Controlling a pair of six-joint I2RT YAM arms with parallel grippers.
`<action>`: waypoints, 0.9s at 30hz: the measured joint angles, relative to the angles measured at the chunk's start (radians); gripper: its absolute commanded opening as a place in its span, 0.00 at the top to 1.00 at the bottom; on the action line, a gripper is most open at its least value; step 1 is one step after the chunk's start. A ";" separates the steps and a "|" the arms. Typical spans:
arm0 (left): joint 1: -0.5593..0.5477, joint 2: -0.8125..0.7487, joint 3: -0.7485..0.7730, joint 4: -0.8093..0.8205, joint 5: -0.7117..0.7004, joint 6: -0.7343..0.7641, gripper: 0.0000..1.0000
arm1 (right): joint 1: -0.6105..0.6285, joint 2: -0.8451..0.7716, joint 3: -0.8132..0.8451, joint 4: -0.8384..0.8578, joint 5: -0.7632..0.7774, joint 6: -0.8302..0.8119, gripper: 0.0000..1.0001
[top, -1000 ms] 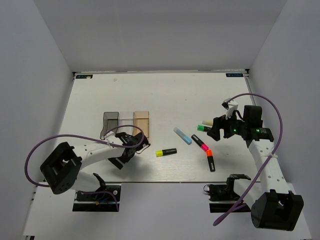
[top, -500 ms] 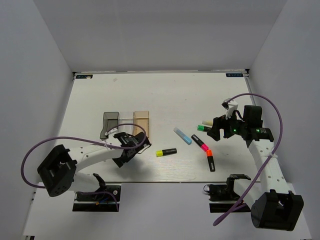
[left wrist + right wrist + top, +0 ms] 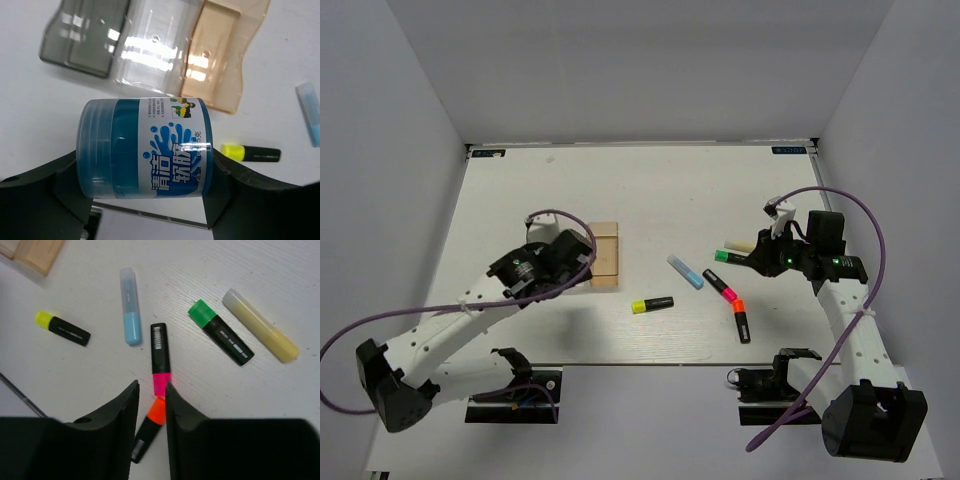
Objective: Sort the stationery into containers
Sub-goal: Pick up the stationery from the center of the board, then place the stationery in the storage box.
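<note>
My left gripper (image 3: 145, 180) is shut on the blue-white patterned block (image 3: 145, 147), a blue tub held sideways just in front of the dark grey tray (image 3: 85, 35), the clear tray (image 3: 150, 50) and the tan tray (image 3: 220, 55). In the top view that arm hides the grey and clear trays. My right gripper (image 3: 151, 395) hovers over the green highlighter, near the pink highlighter (image 3: 159, 357) and the orange highlighter (image 3: 150, 425), which lie cap to cap. Its jaws stand a narrow gap apart with nothing between them. A yellow highlighter (image 3: 652, 304) and a light-blue marker (image 3: 685, 271) lie mid-table.
A green highlighter (image 3: 220, 337) and a pale yellow marker (image 3: 260, 332) lie side by side at the right, close to the right gripper (image 3: 757, 263). White walls close in the table on three sides. The arm bases stand at the near edge.
My left arm has lifted and swung toward the trays with the block, now covering the grey and clear ones from above. The right jaws have narrowed from wide open.
</note>
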 measured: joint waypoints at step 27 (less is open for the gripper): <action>0.815 0.445 0.114 0.306 0.774 1.041 1.00 | -0.001 0.000 0.000 0.000 -0.004 -0.009 0.51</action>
